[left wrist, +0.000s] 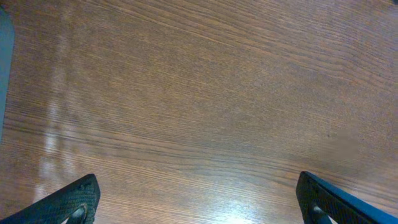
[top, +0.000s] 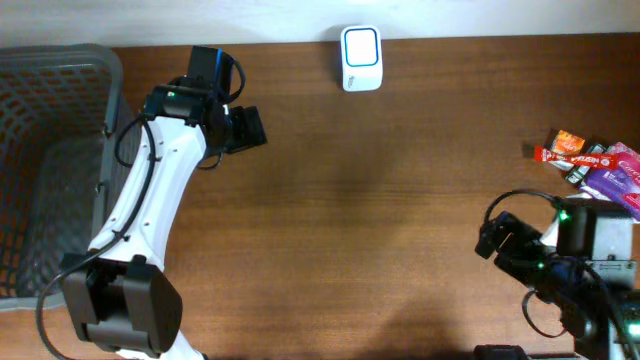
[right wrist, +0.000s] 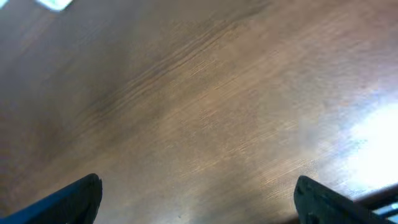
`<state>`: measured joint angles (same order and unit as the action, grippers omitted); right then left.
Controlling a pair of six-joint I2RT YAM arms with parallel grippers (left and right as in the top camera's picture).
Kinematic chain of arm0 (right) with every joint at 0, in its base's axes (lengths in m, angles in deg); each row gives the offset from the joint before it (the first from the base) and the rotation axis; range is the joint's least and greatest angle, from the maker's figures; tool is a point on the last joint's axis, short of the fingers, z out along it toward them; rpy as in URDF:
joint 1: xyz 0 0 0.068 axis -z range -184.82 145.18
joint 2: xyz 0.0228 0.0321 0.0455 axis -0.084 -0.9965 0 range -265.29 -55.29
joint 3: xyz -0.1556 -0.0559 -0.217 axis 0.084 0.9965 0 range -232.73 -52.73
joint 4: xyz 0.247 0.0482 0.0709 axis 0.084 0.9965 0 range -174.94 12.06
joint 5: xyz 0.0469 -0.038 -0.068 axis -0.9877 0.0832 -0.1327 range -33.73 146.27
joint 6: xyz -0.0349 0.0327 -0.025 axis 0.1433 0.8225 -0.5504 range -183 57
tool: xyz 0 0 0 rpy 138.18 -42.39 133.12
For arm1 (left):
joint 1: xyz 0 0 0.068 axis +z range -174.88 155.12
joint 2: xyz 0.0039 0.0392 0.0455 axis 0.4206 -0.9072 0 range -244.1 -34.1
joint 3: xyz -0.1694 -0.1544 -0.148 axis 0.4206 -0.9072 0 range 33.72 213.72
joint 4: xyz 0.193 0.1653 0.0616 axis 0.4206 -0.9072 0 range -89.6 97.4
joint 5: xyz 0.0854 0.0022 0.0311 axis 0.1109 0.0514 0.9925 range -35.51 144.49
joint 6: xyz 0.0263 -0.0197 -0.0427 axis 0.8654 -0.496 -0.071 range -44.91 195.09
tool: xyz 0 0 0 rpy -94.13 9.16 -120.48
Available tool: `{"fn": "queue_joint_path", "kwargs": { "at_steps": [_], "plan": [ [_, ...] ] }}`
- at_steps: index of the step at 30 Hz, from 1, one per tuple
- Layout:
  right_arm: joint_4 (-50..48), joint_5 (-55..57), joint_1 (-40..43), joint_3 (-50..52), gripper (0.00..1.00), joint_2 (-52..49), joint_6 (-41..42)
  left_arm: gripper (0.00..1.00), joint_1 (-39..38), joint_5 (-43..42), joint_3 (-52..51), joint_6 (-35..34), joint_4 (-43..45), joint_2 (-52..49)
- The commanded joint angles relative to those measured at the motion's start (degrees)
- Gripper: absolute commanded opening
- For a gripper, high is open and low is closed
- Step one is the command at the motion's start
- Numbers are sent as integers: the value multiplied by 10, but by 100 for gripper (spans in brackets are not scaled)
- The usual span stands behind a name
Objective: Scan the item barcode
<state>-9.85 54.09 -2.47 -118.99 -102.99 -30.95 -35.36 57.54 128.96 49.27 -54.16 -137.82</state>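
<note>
Several snack packets point(top: 595, 160), red, orange and purple, lie in a pile at the right edge of the table. A white barcode scanner point(top: 361, 58) stands at the back middle. My left gripper point(top: 250, 128) hangs open over bare wood at the back left, left of the scanner; its wrist view shows only wood between the fingertips point(left wrist: 78, 198). My right gripper point(top: 488, 240) is open near the front right, below and left of the packets. Its wrist view shows blurred wood between the dark fingertips point(right wrist: 74, 196) and nothing held.
A grey mesh basket point(top: 50, 150) fills the left edge of the table. The back wall edge runs along the top. The right arm's base and cables point(top: 590, 270) occupy the front right corner.
</note>
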Motion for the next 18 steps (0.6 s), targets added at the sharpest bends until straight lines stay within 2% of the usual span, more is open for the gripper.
{"fn": "queue_joint_path", "kwargs": {
  "at_steps": [1, 5, 7, 10, 15, 18],
  "plan": [
    [-173, 11, -39, 113, 98, 85, -81, 99, 2, 2, 5, -5, 0, 6],
    [-433, 2, -39, 347, 99, 311, -140, 99, 2, 2, 5, -5, 0, 6],
    [-544, -9, -52, 442, 98, 382, -156, 99, 2, 2, 5, -5, 0, 6],
    [-656, -8, -54, 546, 98, 462, -174, 99, 2, 2, 5, -5, 0, 6],
    [-793, 1, -53, 643, 99, 475, -212, 99, 2, 2, 5, -5, 0, 6],
    [-790, 11, -53, 659, 98, 475, -211, 99, 2, 2, 5, -5, 0, 6]
  ]
}}
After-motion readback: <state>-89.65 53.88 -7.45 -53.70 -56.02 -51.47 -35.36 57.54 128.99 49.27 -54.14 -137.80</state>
